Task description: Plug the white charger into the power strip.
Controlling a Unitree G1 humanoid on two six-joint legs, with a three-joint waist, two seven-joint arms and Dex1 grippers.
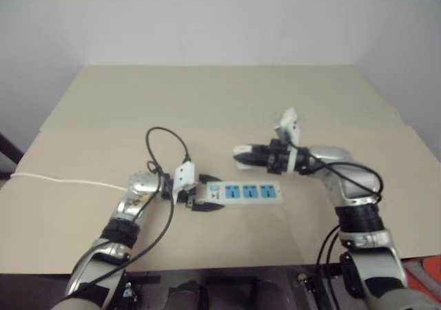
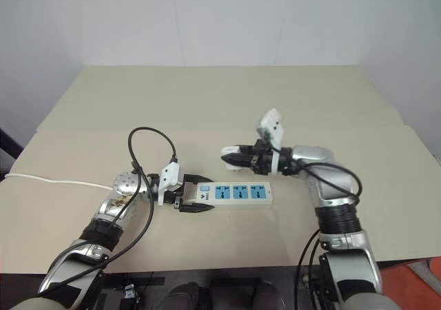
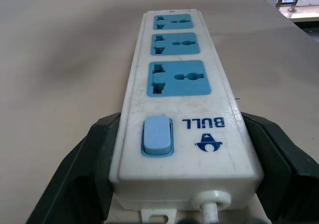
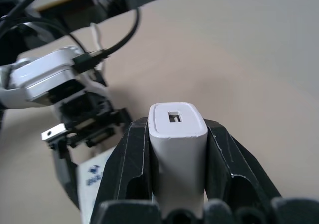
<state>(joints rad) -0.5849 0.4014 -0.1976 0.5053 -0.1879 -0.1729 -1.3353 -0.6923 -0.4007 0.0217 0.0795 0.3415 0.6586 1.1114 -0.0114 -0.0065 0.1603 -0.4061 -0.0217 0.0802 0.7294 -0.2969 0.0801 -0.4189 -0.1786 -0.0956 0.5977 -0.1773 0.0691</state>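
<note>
The white charger (image 4: 178,149) sits clamped between the right gripper (image 4: 177,134) fingers (image 4: 130,164), its prongs and lower body hidden behind them — from overhead it is too small to make out. The power strip (image 3: 182,104) has its switch-end sides covered by the left gripper (image 3: 184,184) fingers (image 3: 82,179), and its cord (image 3: 212,209) is cut off by the frame edge.

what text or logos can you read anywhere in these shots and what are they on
"BULL", upside down in the left wrist view, on the power strip beside its blue switch.
A small blue logo sits under that word; no letters in it can be read.
The white charger shows no readable print.
</note>
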